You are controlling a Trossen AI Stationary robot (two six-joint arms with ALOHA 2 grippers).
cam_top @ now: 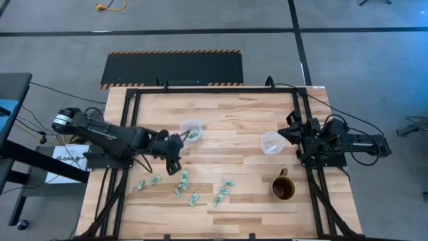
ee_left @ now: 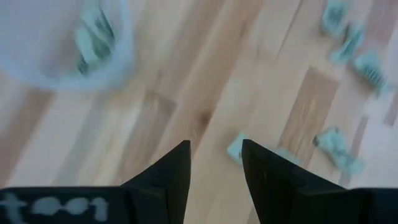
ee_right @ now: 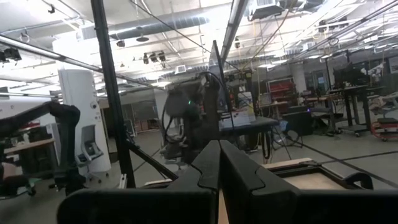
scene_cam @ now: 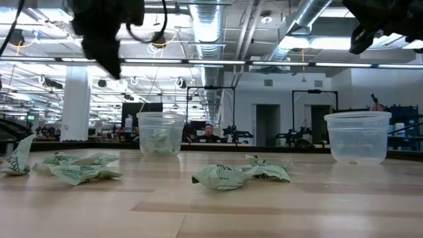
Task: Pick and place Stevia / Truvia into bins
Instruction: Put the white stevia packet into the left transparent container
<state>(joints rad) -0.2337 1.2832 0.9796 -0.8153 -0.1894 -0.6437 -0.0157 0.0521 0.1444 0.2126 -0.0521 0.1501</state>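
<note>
Several crumpled green-and-white Stevia sachets (cam_top: 184, 178) (scene_cam: 228, 177) lie loose on the near half of the wooden table. One clear cup bin (cam_top: 191, 128) (ee_left: 62, 43) stands left of centre with sachets inside. The other cup bin (cam_top: 272, 142) (scene_cam: 359, 135) stands to the right; I see nothing in it. My left gripper (cam_top: 175, 157) (ee_left: 214, 149) hangs open above the table between the left bin and the loose sachets, pointing steeply down, with nothing between its fingers. My right gripper (ee_right: 219, 155) is shut and held high at the table's right edge (cam_top: 294, 131).
A brown mug (cam_top: 283, 189) with a handle stands near the front right, below the right bin. A dark metal frame (cam_top: 214, 89) borders the table's far edge and both sides. Bare wood (cam_top: 227, 144) lies between the two bins.
</note>
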